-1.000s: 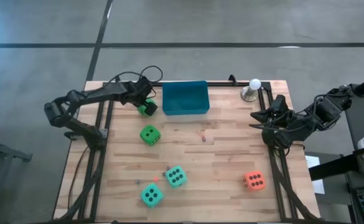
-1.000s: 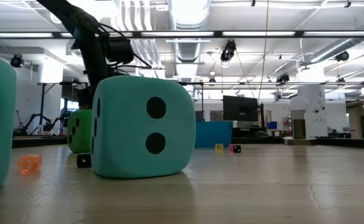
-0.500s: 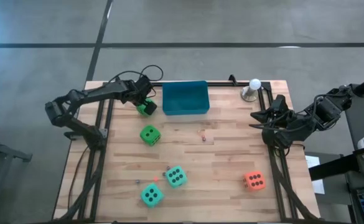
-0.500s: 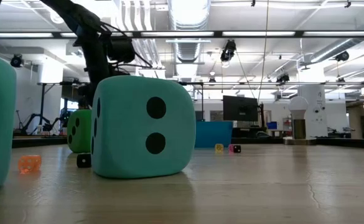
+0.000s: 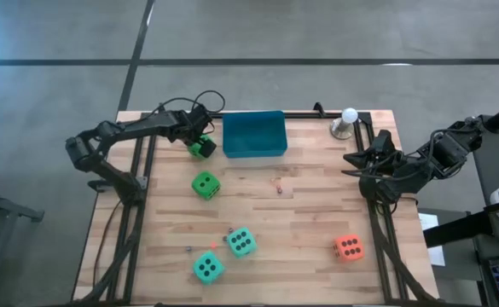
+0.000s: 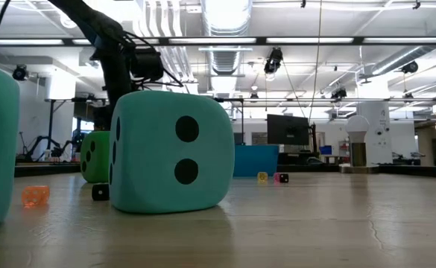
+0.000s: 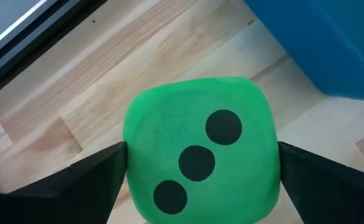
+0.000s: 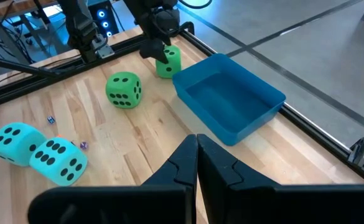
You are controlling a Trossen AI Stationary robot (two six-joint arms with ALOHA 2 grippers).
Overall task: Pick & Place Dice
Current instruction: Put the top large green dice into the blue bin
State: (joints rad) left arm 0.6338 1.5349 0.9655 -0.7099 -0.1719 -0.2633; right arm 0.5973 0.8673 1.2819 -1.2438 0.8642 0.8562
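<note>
I have one bright green die (image 5: 202,147) between the open fingers of the left gripper (image 5: 200,145), not gripped; on the left wrist camera the die (image 7: 199,158) fills the view with its three-pip face toward the lens and a dark finger (image 7: 76,180) on either flank. It sits at the far left of the table (image 5: 309,222), just beside the left wall of the blue tray (image 5: 254,135). From the right wrist camera I see the same die (image 8: 168,61) next to the tray (image 8: 229,96) corner.

The second green die (image 5: 205,185) lies nearer to me, well apart from the tray. The two teal dice are near the front edge: one (image 5: 241,242) showing six pips, the other (image 5: 208,269) just to its near left. On the low camera the nearer teal die (image 6: 167,151) looms large with two pips facing me. The orange-red die (image 5: 347,248) rests at the near right, alone.

The right gripper (image 8: 196,151) waits above the right side of the table, its fingers closed together and holding nothing. A white ball on a metal stand (image 5: 346,122) stands at the far right corner.
</note>
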